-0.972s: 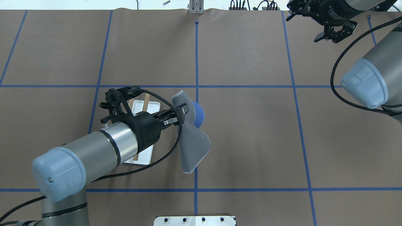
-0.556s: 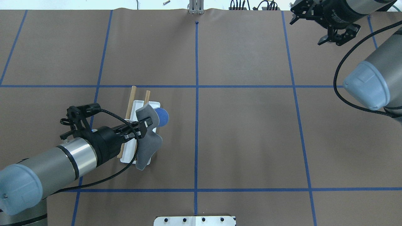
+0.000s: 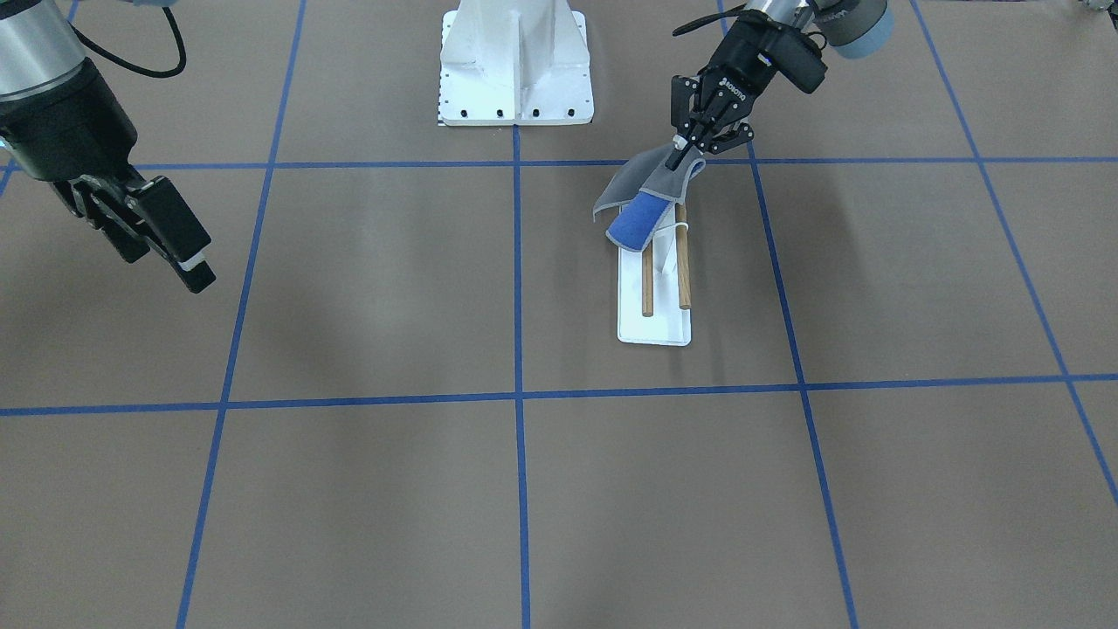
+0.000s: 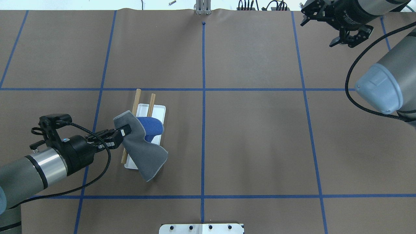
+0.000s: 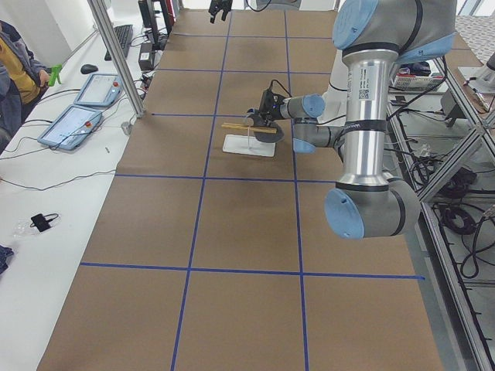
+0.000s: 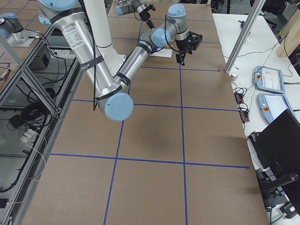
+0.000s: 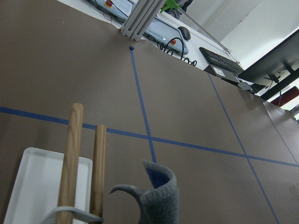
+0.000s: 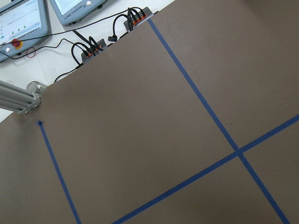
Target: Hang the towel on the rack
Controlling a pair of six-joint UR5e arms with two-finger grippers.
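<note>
The rack stands left of the table's middle: a white base (image 4: 160, 110) with two wooden rods (image 4: 137, 97). It also shows in the front view (image 3: 655, 328) and in the left wrist view (image 7: 72, 154). My left gripper (image 4: 125, 131) is shut on the towel (image 4: 148, 156) at its edge, on the rack's left side. The towel spreads grey side up across the rods' end nearest the robot. Its blue side (image 3: 636, 223) folds down on the rack's other side. I cannot tell whether it rests on the rods. My right gripper (image 4: 344, 42) is open and empty over the far right corner.
The white bolted pedestal (image 4: 201, 228) sits at the robot's edge of the table, also in the front view (image 3: 515, 61). An aluminium post (image 4: 202, 8) stands at the far edge. Tablets (image 5: 73, 124) lie on the side bench beyond the table.
My left gripper has carried the towel leftward, from right of the rack to over its rods. My right gripper shifted slightly at first and has since stayed put.
</note>
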